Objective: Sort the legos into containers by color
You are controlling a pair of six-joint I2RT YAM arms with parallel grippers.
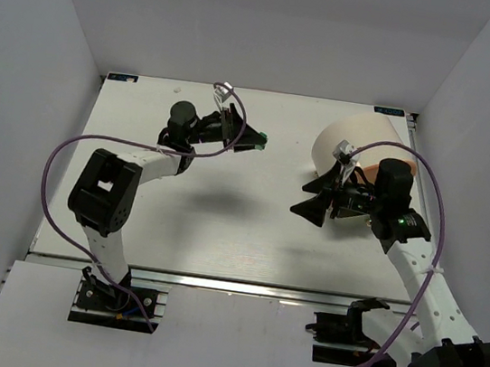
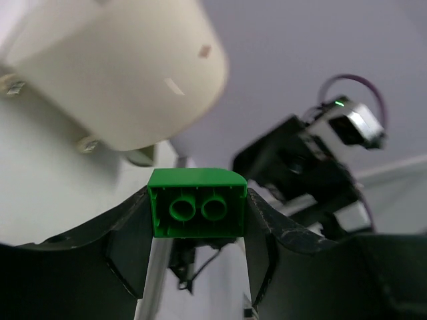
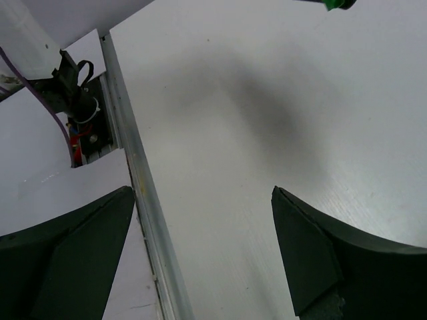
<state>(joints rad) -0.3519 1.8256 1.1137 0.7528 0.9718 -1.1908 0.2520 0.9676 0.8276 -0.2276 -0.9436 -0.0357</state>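
Looking down from the top, we see the left gripper [image 1: 253,138] up over the far part of the white table [image 1: 221,226]. It has only a tiny bit of green at its tip. The left wrist camera shows us much more. The green bit is a green lego [image 2: 197,203], squeezed tight between the two black fingers [image 2: 127,247], one on each side. Its bottom faces us, with two round holes. Behind it, and apart from it, sits the big cream tub [image 2: 127,67]. From the top we see that the tub is at the far right of the table. The right gripper [image 1: 316,199] is close by, on the tub's near side. Its jaws are spread wide with nothing between them. The right wrist camera shows the same wide gap, with bare table under it. The green lego peeks in at the top edge there, far from these jaws.
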